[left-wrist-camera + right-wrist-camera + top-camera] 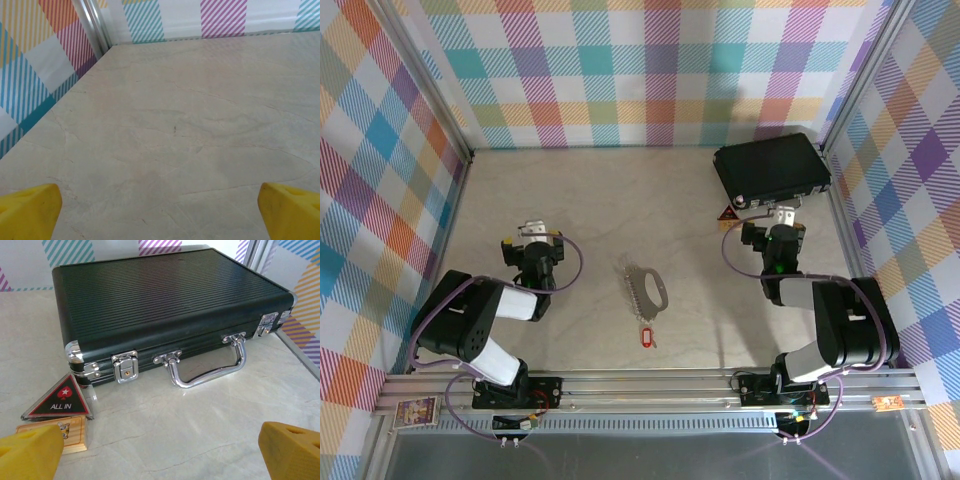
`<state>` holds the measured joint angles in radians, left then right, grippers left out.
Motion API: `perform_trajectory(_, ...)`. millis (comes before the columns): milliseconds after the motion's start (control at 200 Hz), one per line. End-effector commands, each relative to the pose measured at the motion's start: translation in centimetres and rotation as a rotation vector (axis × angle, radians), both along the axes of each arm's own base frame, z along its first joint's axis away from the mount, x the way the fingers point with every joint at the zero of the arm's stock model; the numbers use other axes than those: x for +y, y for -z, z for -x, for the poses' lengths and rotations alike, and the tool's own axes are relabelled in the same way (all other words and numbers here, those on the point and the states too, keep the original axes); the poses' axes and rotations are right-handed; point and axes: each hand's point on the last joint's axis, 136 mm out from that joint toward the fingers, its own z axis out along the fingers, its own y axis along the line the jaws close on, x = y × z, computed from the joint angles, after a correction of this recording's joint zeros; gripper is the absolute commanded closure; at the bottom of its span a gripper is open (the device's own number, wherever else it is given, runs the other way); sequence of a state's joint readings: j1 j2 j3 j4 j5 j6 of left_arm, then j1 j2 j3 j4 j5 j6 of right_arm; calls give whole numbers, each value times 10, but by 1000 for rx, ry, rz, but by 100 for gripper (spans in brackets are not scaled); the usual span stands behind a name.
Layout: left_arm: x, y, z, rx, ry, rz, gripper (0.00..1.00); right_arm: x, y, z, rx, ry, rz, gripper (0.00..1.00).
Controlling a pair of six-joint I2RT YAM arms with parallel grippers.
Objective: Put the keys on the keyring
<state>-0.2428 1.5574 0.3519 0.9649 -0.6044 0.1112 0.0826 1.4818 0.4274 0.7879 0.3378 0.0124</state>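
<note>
The tiny red-headed key [644, 337] lies on the table near the front middle. Just behind it rests the silvery keyring [644, 286], a half-oval loop with a jagged straight edge. My left gripper [537, 231] sits to the left of both, well apart from them. Its yellow fingers [30, 212] stand wide open over bare marble. My right gripper [783, 213] is at the right, in front of the black case, also open with only tabletop between its yellow fingers [292, 452].
A black ribbed case [170, 315] with chrome latches and handle lies at the back right. A small triangular "ALL IN" block [59, 402] behind a wooden block stands at its front left corner. Checked walls enclose the marble table [620, 210].
</note>
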Motion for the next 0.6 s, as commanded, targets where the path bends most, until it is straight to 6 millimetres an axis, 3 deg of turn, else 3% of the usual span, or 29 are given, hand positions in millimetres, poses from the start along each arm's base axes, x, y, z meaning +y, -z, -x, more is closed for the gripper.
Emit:
perform_trajectory(0,-1,-5,-10,-4,26,78,0,8,11,-6,60,-57,-68,1)
perform_trajectory(590,2,12,-18,36,104,197,0,10,13,-4,57,-118,-124,1)
